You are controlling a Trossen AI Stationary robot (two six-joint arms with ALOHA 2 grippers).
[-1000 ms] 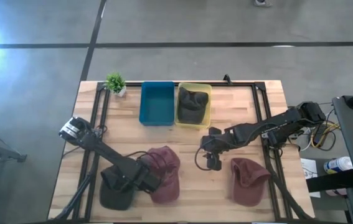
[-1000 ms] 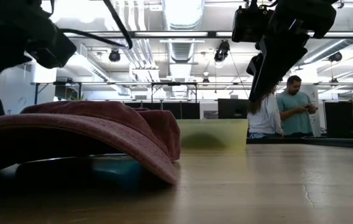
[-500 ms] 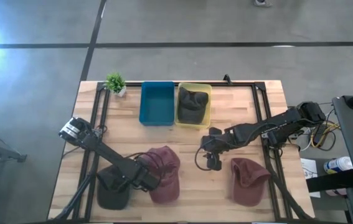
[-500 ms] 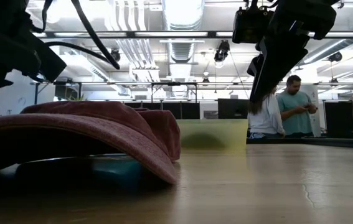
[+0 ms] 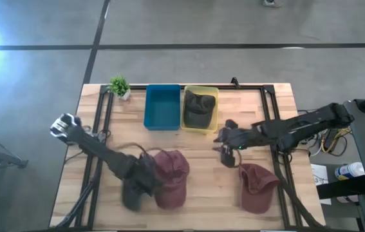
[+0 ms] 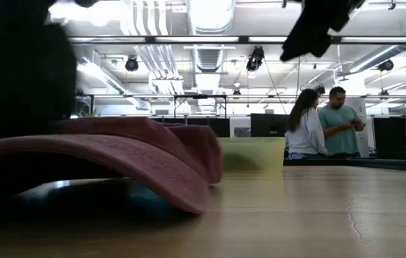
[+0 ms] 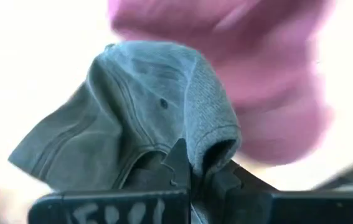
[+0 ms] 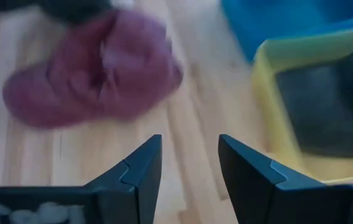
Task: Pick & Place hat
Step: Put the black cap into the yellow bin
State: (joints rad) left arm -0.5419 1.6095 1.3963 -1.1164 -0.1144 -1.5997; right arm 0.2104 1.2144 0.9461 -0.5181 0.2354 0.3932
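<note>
2 maroon hats lie on the tabletop (image 5: pixel 246 109) from above: one (image 5: pixel 171 178) near the front middle, one (image 5: pixel 257 186) at front right, while the left pincer (image 5: pixel 145 182) carries a grey hat (image 5: pixel 132 191) beside the first. The left wrist view shows it pinching the crown's edge. The right pincer (image 8: pixel 188 163) hangs spread near the yellow bin (image 5: pixel 200 109).

Wooden table (image 5: pixel 246 106): two maroon caps (image 5: pixel 171 177) (image 5: pixel 257 185), blue bin (image 5: pixel 162 107), yellow bin (image 5: pixel 201 124) (cap inside), plant (image 5: pixel 119 86).
</note>
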